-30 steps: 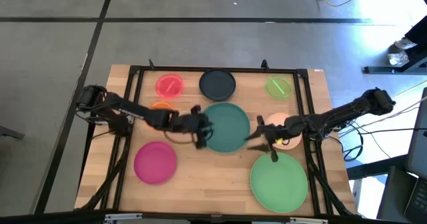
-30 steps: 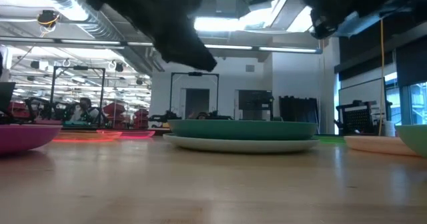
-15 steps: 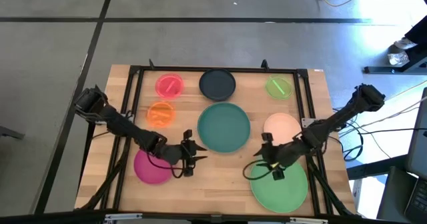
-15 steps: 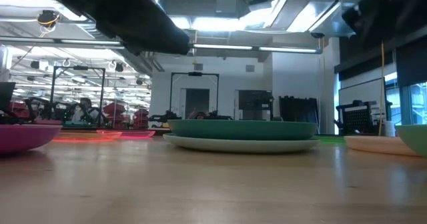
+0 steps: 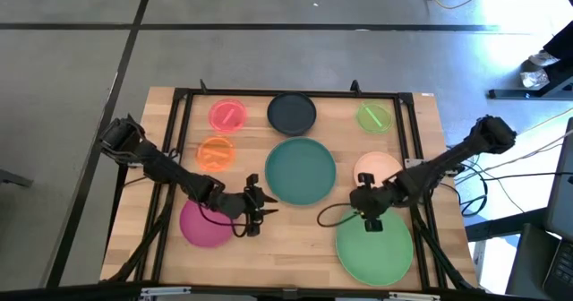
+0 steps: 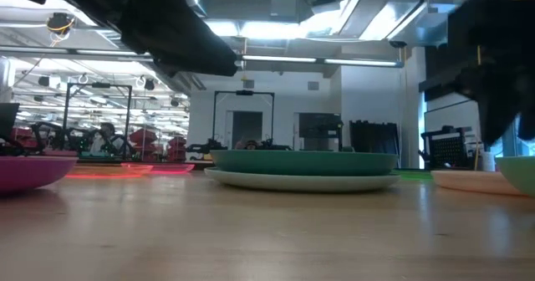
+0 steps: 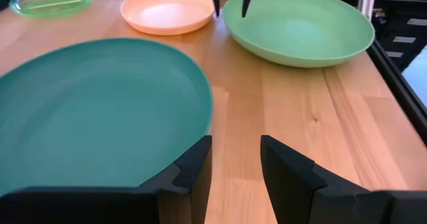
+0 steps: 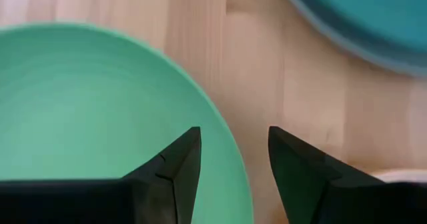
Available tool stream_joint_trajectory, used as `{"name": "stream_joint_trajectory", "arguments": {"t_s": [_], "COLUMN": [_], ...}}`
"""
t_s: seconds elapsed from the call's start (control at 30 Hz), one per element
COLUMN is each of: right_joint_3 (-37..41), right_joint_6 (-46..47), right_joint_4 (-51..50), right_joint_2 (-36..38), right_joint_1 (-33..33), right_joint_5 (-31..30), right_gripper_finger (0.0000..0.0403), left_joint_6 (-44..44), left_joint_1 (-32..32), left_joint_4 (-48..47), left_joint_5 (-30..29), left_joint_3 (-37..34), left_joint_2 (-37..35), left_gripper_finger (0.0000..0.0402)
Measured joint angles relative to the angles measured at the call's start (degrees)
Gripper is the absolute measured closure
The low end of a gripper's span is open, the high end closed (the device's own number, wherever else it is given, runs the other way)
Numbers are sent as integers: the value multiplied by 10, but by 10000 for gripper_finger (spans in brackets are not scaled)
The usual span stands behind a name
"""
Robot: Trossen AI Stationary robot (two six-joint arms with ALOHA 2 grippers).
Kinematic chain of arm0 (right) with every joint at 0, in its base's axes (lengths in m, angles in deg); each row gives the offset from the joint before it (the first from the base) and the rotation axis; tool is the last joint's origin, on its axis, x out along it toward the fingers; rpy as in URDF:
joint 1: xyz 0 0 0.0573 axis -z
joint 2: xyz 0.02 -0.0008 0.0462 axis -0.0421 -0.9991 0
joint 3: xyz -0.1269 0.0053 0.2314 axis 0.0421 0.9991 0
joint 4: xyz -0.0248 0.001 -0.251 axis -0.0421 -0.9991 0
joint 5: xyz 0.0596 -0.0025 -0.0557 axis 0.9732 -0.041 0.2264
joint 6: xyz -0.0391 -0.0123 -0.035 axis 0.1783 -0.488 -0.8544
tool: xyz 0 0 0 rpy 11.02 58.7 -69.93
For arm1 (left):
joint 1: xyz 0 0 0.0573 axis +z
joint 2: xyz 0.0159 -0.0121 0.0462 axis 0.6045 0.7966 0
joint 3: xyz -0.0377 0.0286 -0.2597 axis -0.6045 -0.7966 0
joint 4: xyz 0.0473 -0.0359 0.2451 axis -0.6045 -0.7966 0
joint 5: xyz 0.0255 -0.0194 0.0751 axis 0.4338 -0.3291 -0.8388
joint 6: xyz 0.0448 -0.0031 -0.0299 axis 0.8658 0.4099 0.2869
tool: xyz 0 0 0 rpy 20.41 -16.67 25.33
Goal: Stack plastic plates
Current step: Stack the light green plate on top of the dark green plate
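Observation:
The large teal plate lies on a pale grey plate at mid-table. The large green plate sits near right, the magenta plate near left, and the peach plate right of the teal one. Black, small red, orange and green plates lie farther back. My left gripper is open and empty beside the magenta plate, facing the teal plate. My right gripper is open, pointing down, its fingers standing on either side of the green plate's far left rim.
A dark frame runs around the table's working area. Bare wood lies between the magenta and green plates near the front edge. A cable loop hangs from my right arm, left of the green plate.
Both grippers have left the teal plate and gone toward the table's near edge. My left gripper went to the magenta plate's right side and then kept still. My right gripper went to the green plate's far left rim and tipped downward.

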Motion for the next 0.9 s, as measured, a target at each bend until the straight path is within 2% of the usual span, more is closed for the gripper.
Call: {"name": "stream_joint_trajectory", "arguments": {"t_s": [0.2, 0.6, 0.73, 0.9], "right_joint_3": [43, 86, 105, 117], "right_joint_6": [-3, 0, 1, -1], "right_joint_4": [50, 108, 145, 159], "right_joint_2": [0, 0, 0, 0], "right_joint_1": [31, 31, 31, 31], "right_joint_5": [72, 70, 87, 98], "right_gripper_finger": [237, 242, 276, 354], "left_joint_6": [-1, -4, -4, -4], "left_joint_1": [3, 2, 2, 2], "left_joint_4": [0, -1, -1, -1], "left_joint_5": [1, 1, -2, -4], "left_joint_3": [0, 0, 0, 0], "left_joint_2": [0, 0, 0, 0], "left_gripper_finger": [282, 282, 282, 282]}}
